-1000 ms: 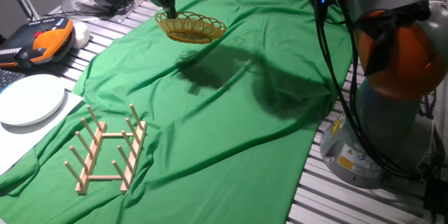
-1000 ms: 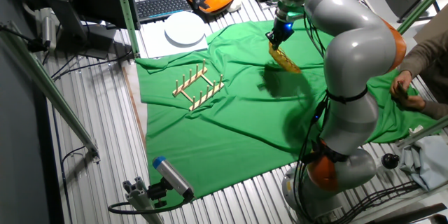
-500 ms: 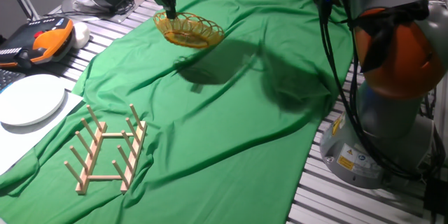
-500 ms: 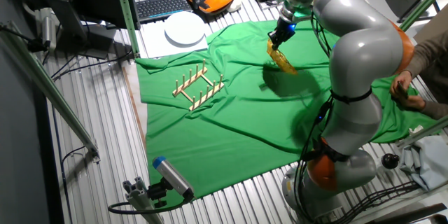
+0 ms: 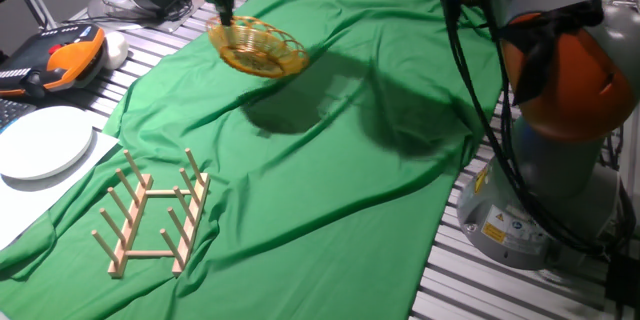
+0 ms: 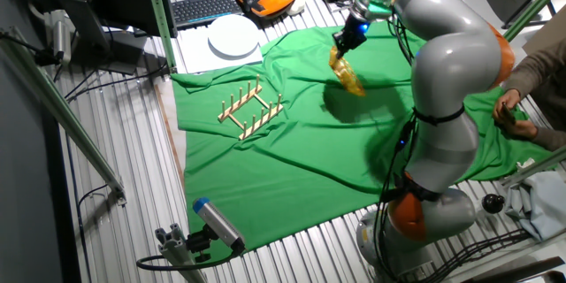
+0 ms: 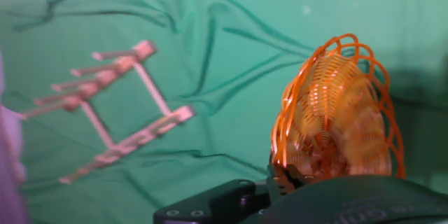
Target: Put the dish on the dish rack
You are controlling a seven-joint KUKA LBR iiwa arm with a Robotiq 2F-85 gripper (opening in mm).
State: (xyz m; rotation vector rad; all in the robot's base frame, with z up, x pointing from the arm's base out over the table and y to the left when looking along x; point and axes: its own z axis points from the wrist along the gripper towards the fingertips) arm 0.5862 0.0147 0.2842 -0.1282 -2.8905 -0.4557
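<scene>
The dish is a golden woven wire basket, held in the air above the green cloth at the far end of the table. My gripper is shut on its rim and holds it tilted. It also shows in the other fixed view under the gripper. In the hand view the dish hangs at the right with its open inside showing, clamped at the bottom. The wooden dish rack lies flat on the cloth at the near left; it shows too in the other fixed view and the hand view.
A white plate sits on paper at the left edge. An orange and black teach pendant lies behind it. The arm's base stands at the right. The green cloth is wrinkled. A person's arm rests at the table's side.
My gripper has carried the dish a little to the left, toward the rack side, and tilted it more. The rack and the plate have not moved.
</scene>
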